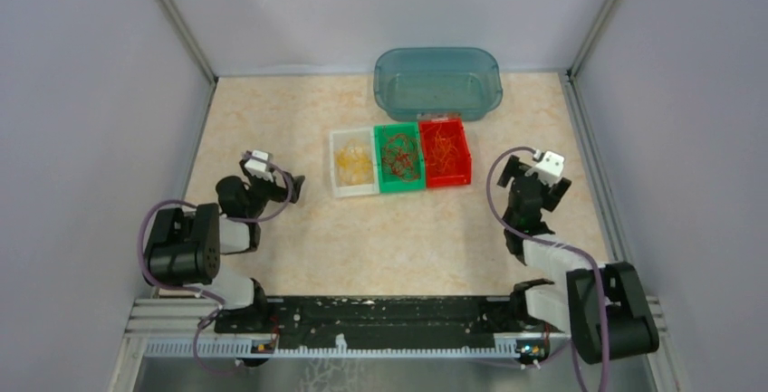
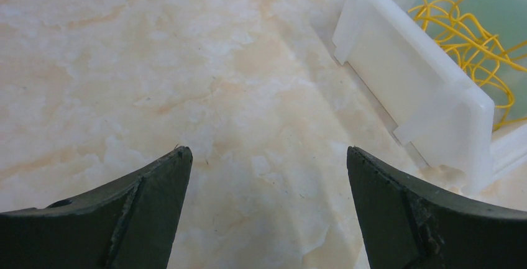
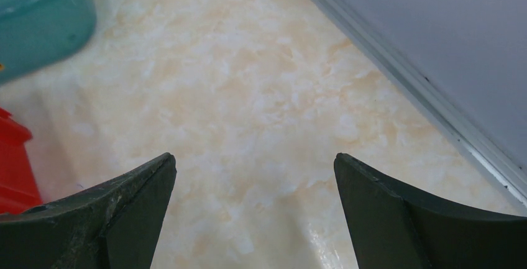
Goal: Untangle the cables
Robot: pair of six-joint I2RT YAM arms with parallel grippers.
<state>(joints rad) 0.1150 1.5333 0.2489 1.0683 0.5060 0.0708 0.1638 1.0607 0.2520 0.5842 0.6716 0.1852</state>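
Note:
Three small bins stand side by side mid-table. The white bin (image 1: 337,164) holds thin yellow wires (image 1: 354,164), the green bin (image 1: 385,184) holds red wires (image 1: 398,155), and the red bin (image 1: 464,161) holds orange wires (image 1: 444,146). My left gripper (image 1: 288,184) is open and empty, left of the white bin. In the left wrist view (image 2: 267,157) it faces bare table, with the white bin (image 2: 410,76) and yellow wires (image 2: 472,39) at upper right. My right gripper (image 1: 536,186) is open and empty, right of the red bin; the right wrist view (image 3: 255,163) shows bare table.
A teal translucent tub (image 1: 438,81) stands behind the bins, also at the right wrist view's top left (image 3: 37,14). Grey walls enclose the table; a metal rail (image 3: 422,89) runs along its right edge. The red bin's corner (image 3: 12,169) shows at left.

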